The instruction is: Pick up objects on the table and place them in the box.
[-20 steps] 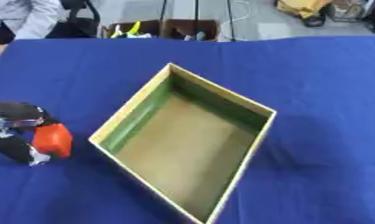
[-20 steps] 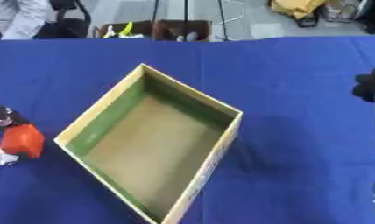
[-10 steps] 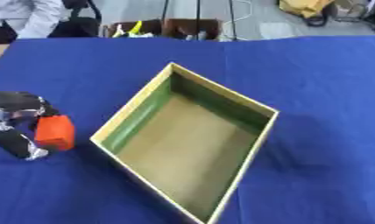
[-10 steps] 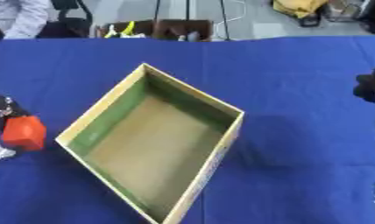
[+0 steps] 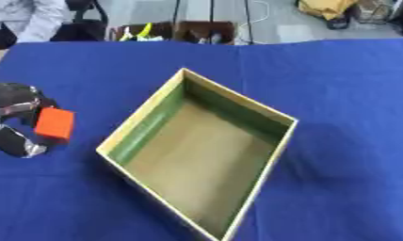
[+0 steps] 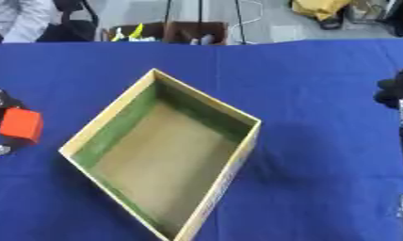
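Orange block lifted higher, pinched in left hand, box empty, right hand unclear

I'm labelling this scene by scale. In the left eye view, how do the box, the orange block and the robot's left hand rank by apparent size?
1. box, by far the largest.
2. left hand, partly cut off by the view's edge, so its full size is unsure.
3. orange block, the smallest, held in that hand.
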